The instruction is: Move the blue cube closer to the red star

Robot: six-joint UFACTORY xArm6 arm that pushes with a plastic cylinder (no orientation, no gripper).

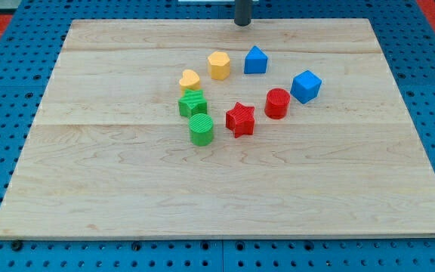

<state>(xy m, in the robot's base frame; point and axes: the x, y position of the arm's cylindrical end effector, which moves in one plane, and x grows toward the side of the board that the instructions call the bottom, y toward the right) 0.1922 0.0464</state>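
Note:
The blue cube (306, 86) sits on the wooden board right of centre. The red star (240, 119) lies near the board's middle, down and to the left of the cube. A red cylinder (277, 103) stands between them. My tip (242, 23) is at the view's top edge of the board, well above and left of the blue cube, touching no block.
A blue house-shaped block (255, 60), a yellow hexagon (218, 66) and a yellow heart (190, 79) lie above the star. A green star (192, 103) and a green cylinder (201, 129) sit left of it. The wooden board (89, 189) rests on a blue pegboard.

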